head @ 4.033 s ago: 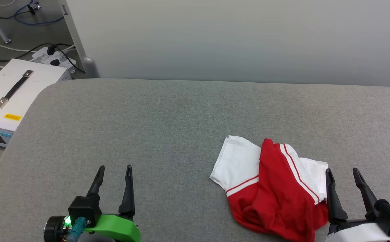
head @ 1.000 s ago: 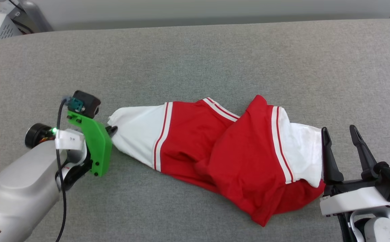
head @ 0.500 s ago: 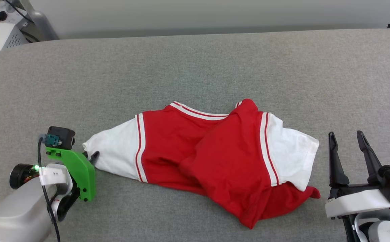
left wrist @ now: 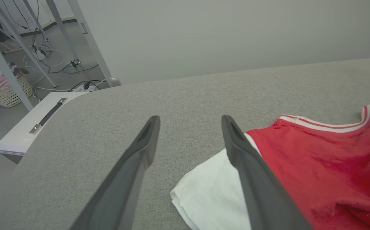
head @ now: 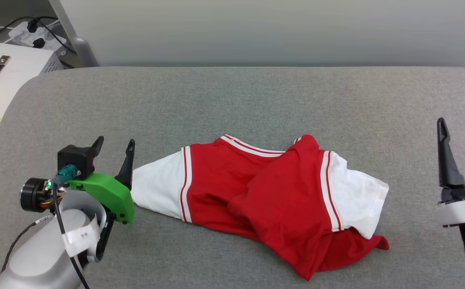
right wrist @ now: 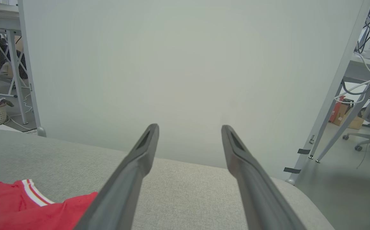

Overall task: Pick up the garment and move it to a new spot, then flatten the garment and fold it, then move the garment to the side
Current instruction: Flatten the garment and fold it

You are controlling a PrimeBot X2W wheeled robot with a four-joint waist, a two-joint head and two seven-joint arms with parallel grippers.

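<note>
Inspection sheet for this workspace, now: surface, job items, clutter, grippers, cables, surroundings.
Surface: grey fabric tabletop with rounded corners.
Job's things: garment, red with white sleeves, lying crumpled and partly folded over itself mid-table.
Clutter: nothing seen.
Grippers: left gripper open, right beside the white sleeve, gripping nothing; right gripper open, apart from the cloth.
Cables: black cable running along the left forearm; power strip with plugged leads on the floor past the table's far left corner.
Surroundings: white box with a black handle beside the table; pale wall panel behind it.
</note>
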